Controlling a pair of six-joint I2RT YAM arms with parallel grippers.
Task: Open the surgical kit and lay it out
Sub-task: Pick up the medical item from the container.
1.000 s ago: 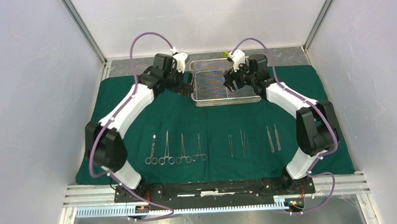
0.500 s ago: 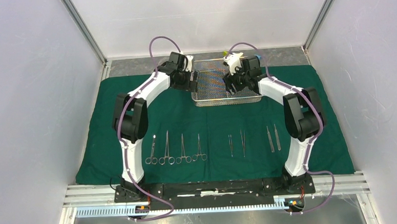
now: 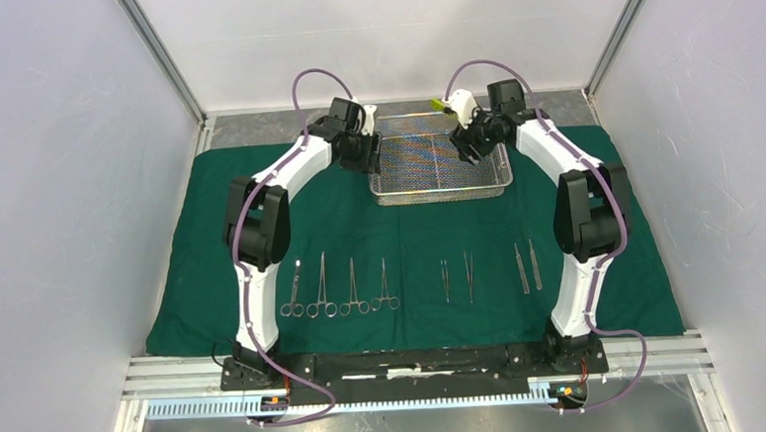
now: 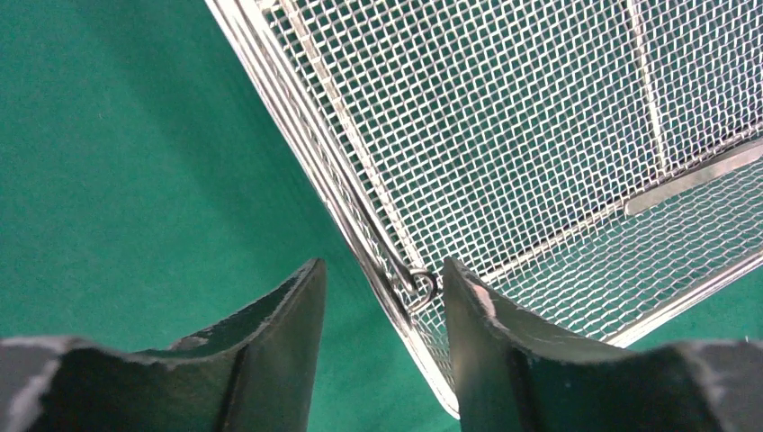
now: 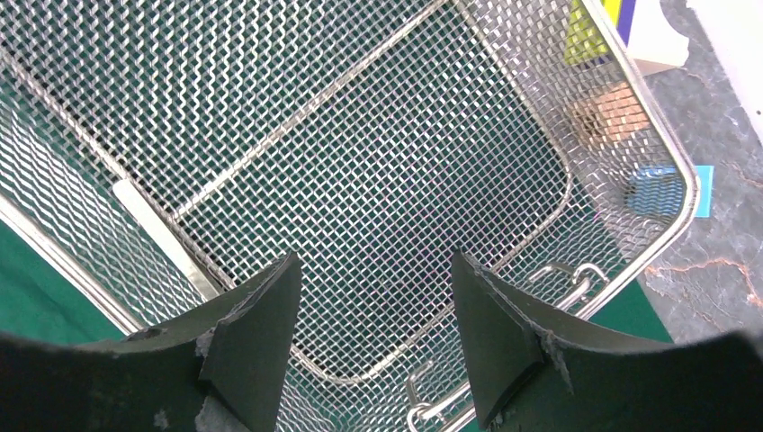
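A rectangular silver wire-mesh tray [image 3: 439,195] sits on a dark green cloth drape [image 3: 410,244] spread over the grey tabletop [image 3: 256,129].

The left gripper [image 4: 381,270] is spread, astride the tray's left wall. One finger [image 4: 270,333] is over the cloth outside the tray and the other [image 4: 486,342] is over the mesh inside. A small wire ring [image 4: 423,290] on the rim sits between them. Whether either finger touches the wire cannot be told, and the finger roots are cut off at the bottom of the wrist view. From above, this gripper is largely hidden under its own wrist.

The right gripper [image 5: 375,261] is spread too and pinches nothing, with the tray's mesh floor below and ahead of it. To its right are the tray's rounded corner and folded wire handle loops [image 5: 567,270], partly cut off. Beyond that corner a small yellow-green block [image 5: 585,36], a brown block [image 5: 612,112] and a blue block [image 5: 652,184] show through the mesh. They are only blurred patches, and their shapes are unclear.

Well behind both grippers, toward the arm bases, four ring-handled steel clamps [image 3: 352,287] and two slim steel tweezers [image 3: 469,276] and two scalpel handles lie in a row on the cloth, apart from one another.
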